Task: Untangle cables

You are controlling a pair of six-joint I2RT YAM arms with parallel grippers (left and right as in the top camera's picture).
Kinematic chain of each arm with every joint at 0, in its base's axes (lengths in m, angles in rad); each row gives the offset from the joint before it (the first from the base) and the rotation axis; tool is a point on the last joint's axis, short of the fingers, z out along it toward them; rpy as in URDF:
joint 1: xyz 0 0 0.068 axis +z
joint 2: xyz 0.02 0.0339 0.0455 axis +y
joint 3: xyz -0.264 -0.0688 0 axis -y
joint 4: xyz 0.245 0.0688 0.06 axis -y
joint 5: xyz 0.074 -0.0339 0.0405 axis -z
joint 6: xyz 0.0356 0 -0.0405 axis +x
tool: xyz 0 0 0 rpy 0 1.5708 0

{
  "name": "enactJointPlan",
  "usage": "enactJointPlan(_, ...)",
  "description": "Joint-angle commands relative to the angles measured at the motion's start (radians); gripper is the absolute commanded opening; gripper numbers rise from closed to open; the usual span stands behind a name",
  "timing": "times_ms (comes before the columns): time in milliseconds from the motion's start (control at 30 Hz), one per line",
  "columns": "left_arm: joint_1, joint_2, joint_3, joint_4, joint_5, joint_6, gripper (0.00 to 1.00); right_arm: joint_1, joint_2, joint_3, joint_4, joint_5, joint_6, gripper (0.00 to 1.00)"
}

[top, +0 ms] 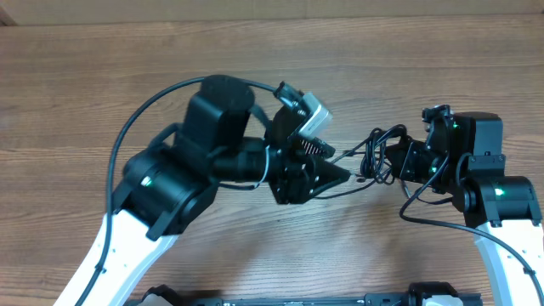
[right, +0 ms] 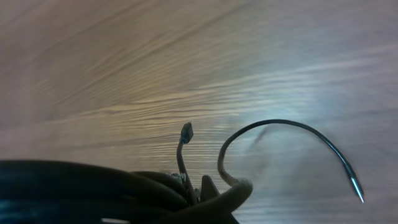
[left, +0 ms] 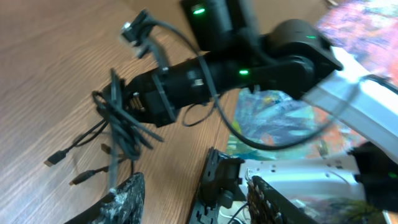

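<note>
The cables (top: 378, 157) are a small knot of thin black cords held above the wooden table between my two arms. My right gripper (top: 399, 161) is shut on the right side of the bundle. The left wrist view shows it (left: 134, 102) holding the cords (left: 118, 124) well above the table, with plug ends trailing to the left. My left gripper (top: 330, 177) is just left of the bundle. Its fingers (left: 193, 208) are wide apart, and one strand runs down past the left finger. In the right wrist view, cords (right: 186, 162) fill the bottom edge and hide the fingers.
The wooden table (top: 85, 76) spreads out all round. A thick black robot cable (top: 127, 127) arcs over my left arm. A colourful sheet (left: 280, 124) lies beside the right arm's base.
</note>
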Motion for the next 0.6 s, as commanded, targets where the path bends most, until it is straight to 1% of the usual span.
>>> enactJointPlan(0,0.001,0.063,0.018,-0.002,-0.048,-0.099,0.53,-0.001,-0.007,0.003,0.026,-0.112,-0.089,0.04)
enactJointPlan(100,0.001,0.102,0.018,0.002,-0.013,-0.124,0.52,-0.001,-0.013,0.003,0.042,-0.112,-0.097,0.04)
enactJointPlan(233,-0.003,0.146,0.018,0.026,0.064,-0.14,0.48,-0.001,-0.034,0.003,0.06,-0.112,-0.104,0.04)
enactJointPlan(333,-0.008,0.177,0.018,0.047,0.072,-0.188,0.44,-0.001,-0.053,0.003,0.069,-0.111,-0.104,0.04)
enactJointPlan(467,-0.008,0.21,0.018,0.054,0.073,-0.248,0.45,-0.001,-0.084,0.003,0.075,-0.111,-0.104,0.04)
enactJointPlan(567,-0.012,0.22,0.018,0.063,0.108,-0.254,0.38,-0.001,-0.1,0.003,0.077,-0.109,-0.104,0.04)
